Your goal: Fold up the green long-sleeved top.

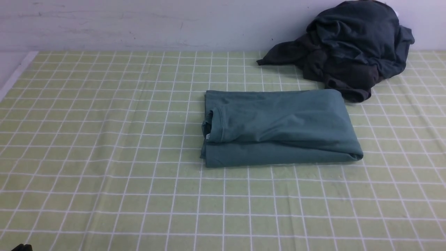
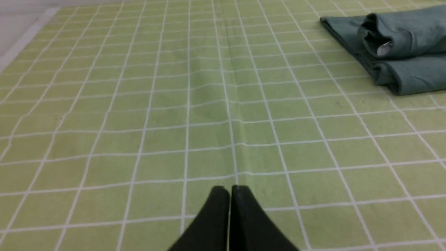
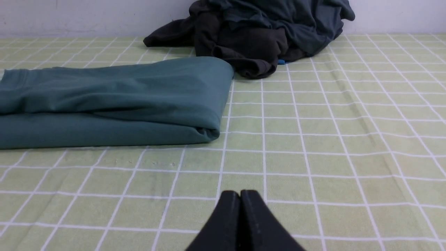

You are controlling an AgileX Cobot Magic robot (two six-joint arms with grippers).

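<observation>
The green long-sleeved top (image 1: 278, 127) lies folded into a flat rectangle in the middle of the table, its ribbed neck and white label at the rectangle's left end. The left wrist view catches that neck end (image 2: 397, 48), and the right wrist view shows the folded right end (image 3: 115, 101). My left gripper (image 2: 230, 190) is shut and empty, low over bare cloth well short of the top. My right gripper (image 3: 240, 193) is likewise shut on nothing, a few grid squares in front of the top's right corner. Neither gripper shows in the front view, bar a dark sliver at the bottom left corner.
A dark charcoal-grey heap of clothing (image 1: 348, 45) sits at the back right against the wall, just behind the top's far right corner, also seen as a dark heap (image 3: 258, 31) from the right wrist. A green checked tablecloth (image 1: 104, 157) covers the table; its left edge (image 1: 15, 75) shows.
</observation>
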